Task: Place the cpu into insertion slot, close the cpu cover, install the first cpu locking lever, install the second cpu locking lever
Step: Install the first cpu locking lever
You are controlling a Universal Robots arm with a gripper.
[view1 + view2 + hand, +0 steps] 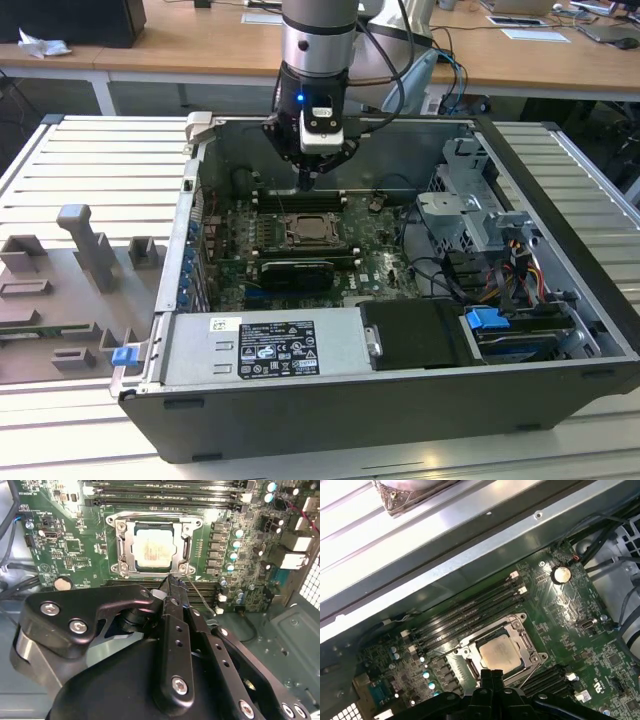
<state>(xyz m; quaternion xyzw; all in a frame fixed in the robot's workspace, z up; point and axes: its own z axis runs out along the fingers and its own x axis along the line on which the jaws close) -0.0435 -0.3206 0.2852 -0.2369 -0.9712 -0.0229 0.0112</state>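
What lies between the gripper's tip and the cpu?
In the second wrist view, the silver edge of the cpu cover separates the gripper from the cpu.

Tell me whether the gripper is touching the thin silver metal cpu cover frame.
Cannot tell. In the second wrist view the gripper tip overlaps the edge of the thin silver cpu cover, showing neither contact nor gap.

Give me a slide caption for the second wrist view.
The gripper beside the insertion slot; cpu seated under the closed cpu cover.
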